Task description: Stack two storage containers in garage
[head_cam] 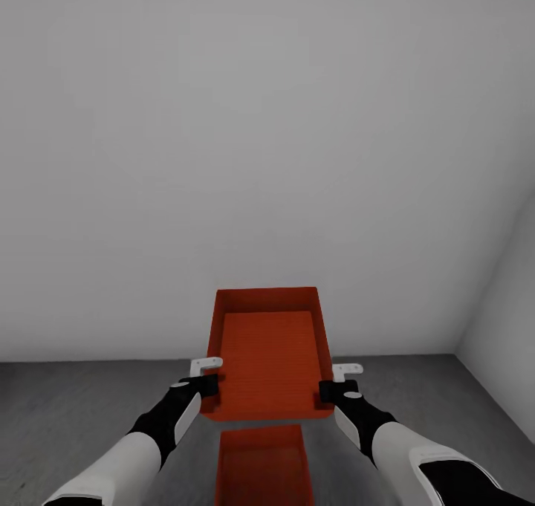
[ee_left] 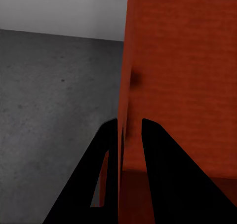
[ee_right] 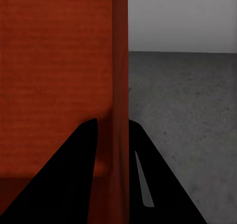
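Head view: two orange-red containers show. One container (head_cam: pixel 269 357) is held up before the grey-white wall (head_cam: pixel 267 134), the left pincer (head_cam: pixel 206 372) pinching its left wall and the right pincer (head_cam: pixel 338 380) its right wall. The second container (head_cam: pixel 261 465) sits on the dark concrete floor (head_cam: pixel 67 409) directly below.

Left wrist view: two black fingers (ee_left: pixel 163 169) straddle the orange wall.

Right wrist view: two fingers (ee_right: pixel 84 174) clamp the opposite wall.
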Controlling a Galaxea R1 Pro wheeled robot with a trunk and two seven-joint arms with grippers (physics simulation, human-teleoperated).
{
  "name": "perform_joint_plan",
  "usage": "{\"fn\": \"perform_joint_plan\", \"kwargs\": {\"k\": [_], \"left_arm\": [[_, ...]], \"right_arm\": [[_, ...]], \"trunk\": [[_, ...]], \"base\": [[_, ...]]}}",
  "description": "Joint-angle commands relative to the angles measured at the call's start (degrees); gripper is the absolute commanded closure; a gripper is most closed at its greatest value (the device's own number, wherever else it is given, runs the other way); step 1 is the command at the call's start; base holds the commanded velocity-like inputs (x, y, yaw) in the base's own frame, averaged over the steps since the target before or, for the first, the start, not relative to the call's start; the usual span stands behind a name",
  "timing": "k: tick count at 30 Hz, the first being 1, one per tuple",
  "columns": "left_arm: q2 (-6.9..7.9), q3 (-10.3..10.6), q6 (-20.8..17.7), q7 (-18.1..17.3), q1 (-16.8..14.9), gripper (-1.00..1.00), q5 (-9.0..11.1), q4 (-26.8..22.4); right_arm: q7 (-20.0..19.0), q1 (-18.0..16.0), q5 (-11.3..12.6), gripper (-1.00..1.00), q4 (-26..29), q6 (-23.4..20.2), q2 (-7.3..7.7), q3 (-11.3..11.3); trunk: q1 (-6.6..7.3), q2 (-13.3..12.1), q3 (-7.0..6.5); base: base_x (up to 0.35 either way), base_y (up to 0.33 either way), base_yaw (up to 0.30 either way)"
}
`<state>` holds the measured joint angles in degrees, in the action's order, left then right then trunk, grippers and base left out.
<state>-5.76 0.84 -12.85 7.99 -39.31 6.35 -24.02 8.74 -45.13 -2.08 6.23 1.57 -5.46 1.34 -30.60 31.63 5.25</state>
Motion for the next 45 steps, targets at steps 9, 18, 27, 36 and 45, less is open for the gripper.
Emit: {"fn": "perform_joint_plan", "kwargs": {"k": [9,18,27,36,45], "left_arm": [[0.05,-0.66,-0.42,3.52,-0.06,1.0,-0.9,-0.33],[0.05,-0.66,-0.42,3.52,-0.06,1.0,-0.9,-0.33],[0.05,-0.66,-0.42,3.52,-0.06,1.0,-0.9,-0.33],[0.05,-0.66,-0.42,3.52,-0.06,1.0,-0.9,-0.33],[0.05,-0.66,-0.42,3.52,-0.06,1.0,-0.9,-0.33]], "right_arm": [[1.28,-0.05,-0.11,1.0,-0.16,0.1,1.94,-1.6],[1.28,-0.05,-0.11,1.0,-0.16,0.11,1.94,-1.6],[1.28,-0.05,-0.11,1.0,-0.16,0.17,1.94,-1.6],[1.28,-0.05,-0.13,1.0,-0.16,0.19,1.94,-1.6],[1.28,-0.05,-0.11,1.0,-0.16,0.19,1.94,-1.6]], "trunk": [[-0.02,0.11,0.94],[-0.02,0.11,1.78],[-0.02,0.11,2.61],[-0.02,0.11,3.44],[-0.02,0.11,4.28]], "base": [[0.0,0.0,0.0],[0.0,0.0,0.0],[0.0,0.0,0.0],[0.0,0.0,0.0],[0.0,0.0,0.0]]}}
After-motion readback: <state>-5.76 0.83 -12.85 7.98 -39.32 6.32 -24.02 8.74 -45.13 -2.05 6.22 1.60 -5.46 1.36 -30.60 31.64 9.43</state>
